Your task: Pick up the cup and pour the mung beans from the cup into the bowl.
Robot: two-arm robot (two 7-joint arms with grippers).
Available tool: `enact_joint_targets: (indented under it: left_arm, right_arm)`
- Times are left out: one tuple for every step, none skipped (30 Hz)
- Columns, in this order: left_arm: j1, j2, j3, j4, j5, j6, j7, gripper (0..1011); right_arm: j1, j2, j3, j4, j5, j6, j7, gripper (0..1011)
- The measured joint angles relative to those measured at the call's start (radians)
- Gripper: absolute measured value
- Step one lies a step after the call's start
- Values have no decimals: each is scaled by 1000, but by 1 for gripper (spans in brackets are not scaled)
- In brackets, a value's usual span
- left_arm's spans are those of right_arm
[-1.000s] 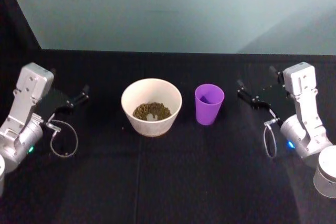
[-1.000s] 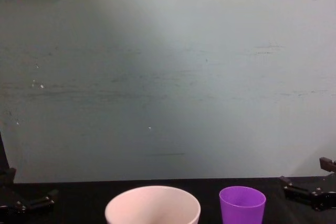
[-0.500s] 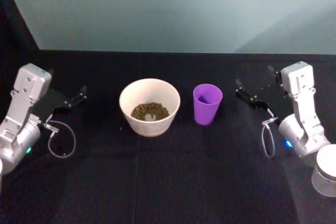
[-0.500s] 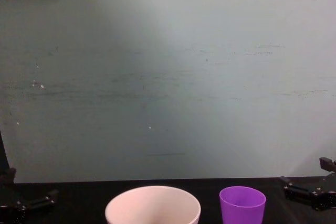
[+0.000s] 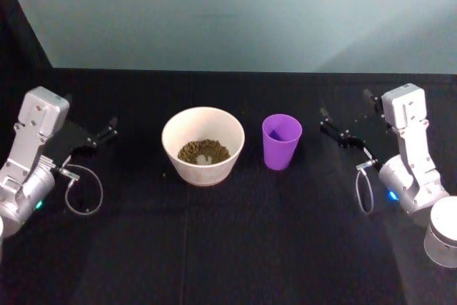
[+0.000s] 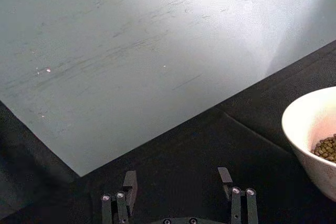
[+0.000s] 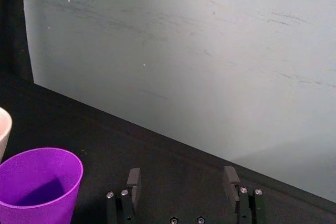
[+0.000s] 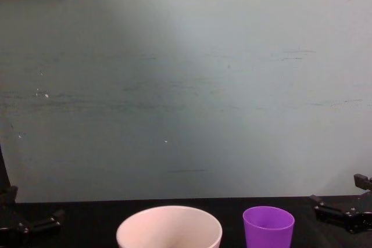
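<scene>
Right gripper (image 5: 350, 121) — open — beside upright cup (image 5: 281, 141)

Cup (image 5: 281, 141) right of bowl (image 5: 203, 145).

1. No text, label, brand, number or sign can be read in any view.
2. No readable marking is borne by the cup (image 5: 281, 141), the bowl (image 5: 203, 145) or the wall behind them.

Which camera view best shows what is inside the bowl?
The head view: it looks down into the bowl and shows the mung beans on its bottom. The left wrist view catches part of the rim and a few beans at its edge; the chest view shows the rim from the side.
</scene>
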Motion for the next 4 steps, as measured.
enact_joint_targets:
  left_arm:
    - [0,0,0,0,0,0,0,1000]
    - [0,0,0,0,0,0,0,1000]
    - [0,0,0,0,0,0,0,1000]
    - [0,0,0,0,0,0,0,1000]
  right_arm:
    - [0,0,0,0,0,0,0,1004]
    - [0,0,0,0,0,0,0,1004]
    - [0,0,0,0,0,0,0,1004]
    - [0,0,0,0,0,0,0,1004]
